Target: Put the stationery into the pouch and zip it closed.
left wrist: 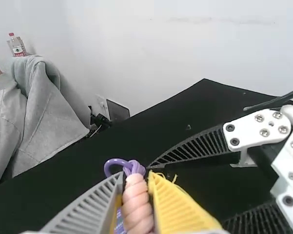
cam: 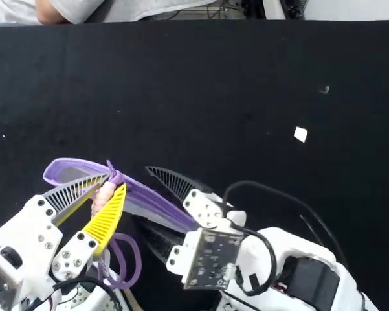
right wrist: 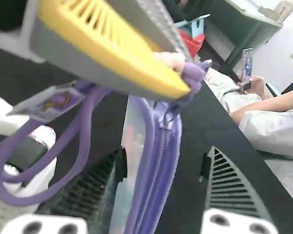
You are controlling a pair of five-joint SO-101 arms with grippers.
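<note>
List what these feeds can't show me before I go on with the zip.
1. Pouch contents: in the high view the right arm covers its lower end; in the right wrist view the shapes behind its clear wall are blurred.
2. Pink piece in the left gripper: in the left wrist view the fingers hide its sides, so zip pull or stationery is unclear.
3. White bit on the table: high view, too small to name.

Clear purple-zippered pouch (cam: 149, 199) (strap dangling), tilted aloft

Office-like lab: white wall (left wrist: 185, 39), black table (cam: 181, 78)
</note>
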